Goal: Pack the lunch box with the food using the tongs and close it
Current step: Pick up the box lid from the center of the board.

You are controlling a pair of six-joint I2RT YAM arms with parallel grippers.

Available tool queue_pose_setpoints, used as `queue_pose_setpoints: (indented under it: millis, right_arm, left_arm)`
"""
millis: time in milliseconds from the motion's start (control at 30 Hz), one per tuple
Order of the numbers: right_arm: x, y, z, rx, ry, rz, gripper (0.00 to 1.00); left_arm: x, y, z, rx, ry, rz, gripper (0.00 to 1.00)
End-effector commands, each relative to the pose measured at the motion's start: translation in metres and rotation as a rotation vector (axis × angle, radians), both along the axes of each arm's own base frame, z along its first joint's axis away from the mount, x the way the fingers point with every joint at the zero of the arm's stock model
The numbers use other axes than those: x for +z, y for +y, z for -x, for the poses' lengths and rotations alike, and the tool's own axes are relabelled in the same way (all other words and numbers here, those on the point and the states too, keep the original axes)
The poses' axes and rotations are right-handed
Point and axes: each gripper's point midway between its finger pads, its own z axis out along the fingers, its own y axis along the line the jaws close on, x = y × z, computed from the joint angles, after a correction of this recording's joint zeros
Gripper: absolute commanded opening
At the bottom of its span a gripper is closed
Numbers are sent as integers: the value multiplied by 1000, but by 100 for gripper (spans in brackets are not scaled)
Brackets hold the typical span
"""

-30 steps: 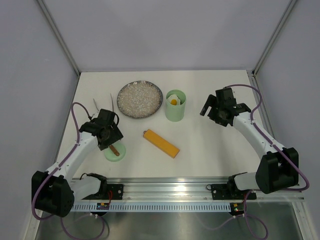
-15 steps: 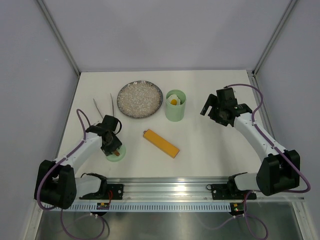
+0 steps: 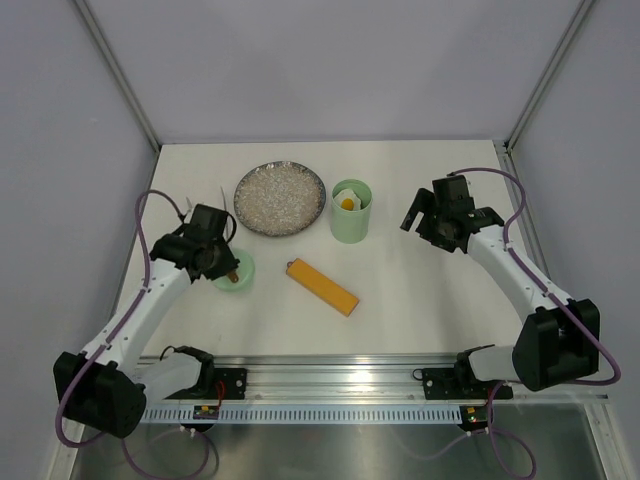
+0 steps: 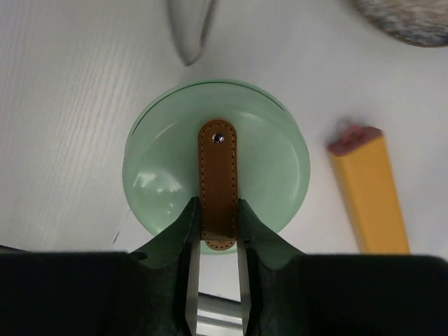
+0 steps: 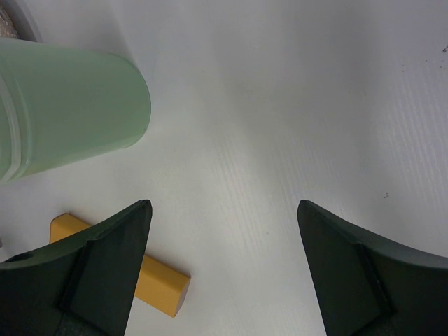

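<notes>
Gripping the brown handle [image 4: 218,183] of the lid [image 4: 269,175], the left gripper [image 4: 217,210] has its fingers [image 4: 190,231] pressed on both sides of the strap, so it is clamped on the lid. In the top view this lid [image 3: 240,268] is in the left part of the table [image 3: 420,300], under the left gripper [image 3: 228,268]. The lid is raised off the table.

The lunch box [image 3: 350,228] stands uncovered in the upper middle, just right of the plate [image 3: 280,198]. Inside it the food [image 3: 347,201] shows as one cream and one orange piece.

Of the tongs [image 4: 189,28], the left wrist view shows only one grey tapered end at the top edge, near the lid but not touching it. The left arm hides most of the tongs from above, so I cannot tell whether its arms are apart or together.

The right gripper [image 3: 412,222] hangs at the right, well apart from the lunch box. In its own view the right gripper [image 5: 222,204] has its fingers [image 5: 105,259] spread wide, with mostly bare table between them. There the lunch box [image 5: 70,105] is at the upper left and the bar [image 5: 150,278] at the lower left. From above, the bar [image 3: 322,286] lies slanted in the middle, between lid and right arm.
</notes>
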Motion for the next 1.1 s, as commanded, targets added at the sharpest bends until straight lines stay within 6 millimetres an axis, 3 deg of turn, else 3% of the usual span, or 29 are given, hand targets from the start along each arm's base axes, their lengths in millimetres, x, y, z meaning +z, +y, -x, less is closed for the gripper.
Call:
queue_pose_setpoints:
  millis: [0, 33, 100, 133, 200, 233, 333, 367, 433, 467, 500, 567, 600, 633, 700, 1067]
  right_arm:
    - [3, 1, -8, 2, -18, -4, 93]
    - [3, 2, -9, 4, -17, -8, 93]
    - [3, 4, -11, 10, -18, -13, 93]
    - [3, 4, -12, 9, -19, -15, 93]
    - [3, 6, -13, 12, -16, -15, 93]
    - [3, 6, -14, 12, -14, -17, 93]
    - [3, 13, -17, 35, -11, -39, 93]
    - [3, 13, -17, 36, -9, -46, 93]
    - [4, 17, -17, 42, -11, -65, 93]
    - [4, 17, -17, 41, -12, -68, 93]
    - [2, 17, -17, 39, -9, -69, 93]
    - [2, 17, -17, 35, -8, -67, 93]
    - [0, 16, -16, 33, -1, -65, 93]
    - [0, 16, -16, 32, -2, -64, 93]
    - [-1, 15, -15, 26, 3, -62, 93]
    - [5, 12, -21, -15, 12, -57, 93]
  left_arm:
    - [54, -19, -18, -263, -90, -7, 0]
    - [80, -30, -30, -315, -144, 12, 0]
    - [94, -53, -36, -443, -139, 30, 0]
    - [122, -66, -46, -488, -205, 49, 0]
    - [131, -91, -54, -588, -193, 46, 0]
    - [159, -102, -65, -613, -259, 52, 0]
    - [167, -138, -79, -713, -244, 85, 0]
    - [189, -153, -83, -751, -296, 107, 0]
    - [185, -176, -93, -809, -274, 121, 0]
    - [205, -188, -97, -838, -325, 140, 0]
    - [195, -198, -104, -877, -293, 132, 0]
    - [199, -214, -108, -921, -299, 139, 0]
    - [215, -222, -112, -950, -349, 144, 0]
    - [205, -231, -120, -967, -331, 145, 0]
    - [213, -242, -127, -990, -367, 154, 0]
    - [177, -282, -177, -968, -386, 181, 0]
